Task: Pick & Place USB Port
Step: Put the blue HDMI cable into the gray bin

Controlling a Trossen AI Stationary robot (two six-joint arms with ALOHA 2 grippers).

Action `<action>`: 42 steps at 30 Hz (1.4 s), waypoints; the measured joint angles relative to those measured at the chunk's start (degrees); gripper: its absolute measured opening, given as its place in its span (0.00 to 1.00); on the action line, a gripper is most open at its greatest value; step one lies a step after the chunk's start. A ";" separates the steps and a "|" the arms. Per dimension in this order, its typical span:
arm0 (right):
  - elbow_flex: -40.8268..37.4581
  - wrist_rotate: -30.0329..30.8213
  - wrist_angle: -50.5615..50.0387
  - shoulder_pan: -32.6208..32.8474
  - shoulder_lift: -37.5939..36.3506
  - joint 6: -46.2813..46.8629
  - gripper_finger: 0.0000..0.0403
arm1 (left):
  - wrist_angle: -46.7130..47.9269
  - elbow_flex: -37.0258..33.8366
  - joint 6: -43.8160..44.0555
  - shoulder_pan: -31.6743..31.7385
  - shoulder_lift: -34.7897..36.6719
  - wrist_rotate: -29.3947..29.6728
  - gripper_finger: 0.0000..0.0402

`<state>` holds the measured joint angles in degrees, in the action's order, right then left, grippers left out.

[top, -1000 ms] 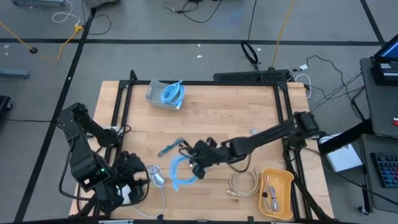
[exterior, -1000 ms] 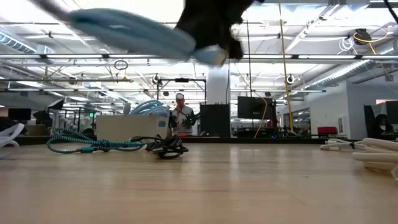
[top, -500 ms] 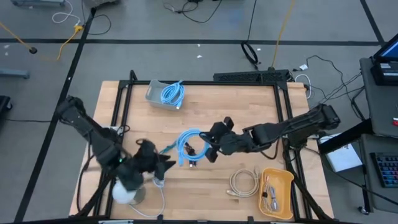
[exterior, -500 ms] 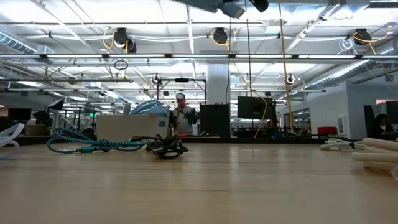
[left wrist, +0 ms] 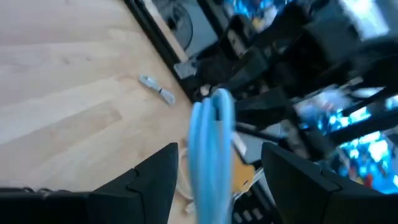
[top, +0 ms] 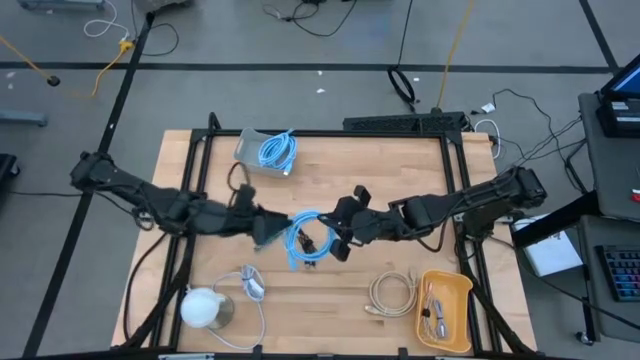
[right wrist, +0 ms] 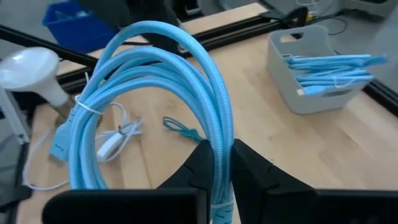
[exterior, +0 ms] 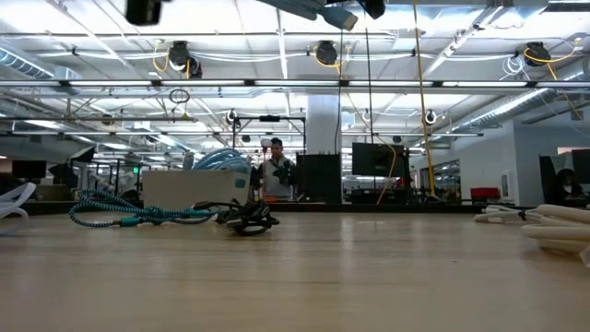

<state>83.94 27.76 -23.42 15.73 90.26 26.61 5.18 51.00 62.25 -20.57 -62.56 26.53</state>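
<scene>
Wooden table (top: 400, 180): both arms meet above its middle.
Right gripper (top: 338, 232): clamped on blue cable coil (top: 305, 235).
Left gripper (top: 268, 229): fingers apart, beside the coil.
Handover: left should close squarely before right lets go.

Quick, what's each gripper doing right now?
Left gripper: open, its fingers either side of the coiled light-blue braided cable, not yet gripping.
Right gripper: shut on the cable.
</scene>
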 joint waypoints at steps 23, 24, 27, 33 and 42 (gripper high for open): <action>0.08 -8.68 4.49 -5.63 -0.16 -5.85 0.23 | -5.52 0.04 -8.02 9.00 -4.24 -19.04 0.07; 0.04 -9.42 5.48 -5.59 -0.64 -6.02 0.25 | -5.37 0.06 -8.06 9.15 -3.96 -19.07 0.07; 0.00 -10.31 8.24 -5.32 -2.53 -5.87 0.30 | -4.15 0.26 -7.97 9.62 -2.78 -18.16 0.08; 0.13 -12.03 9.84 -4.15 -8.76 -5.27 0.33 | 12.09 -0.10 -7.51 12.03 1.25 -8.14 0.07; 0.13 -8.04 3.24 -2.65 -10.95 -5.49 0.30 | 35.02 0.08 -7.72 21.84 6.60 0.12 0.07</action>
<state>84.07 19.71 -20.18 13.08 79.31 21.12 40.20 51.08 54.52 1.27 -55.96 26.64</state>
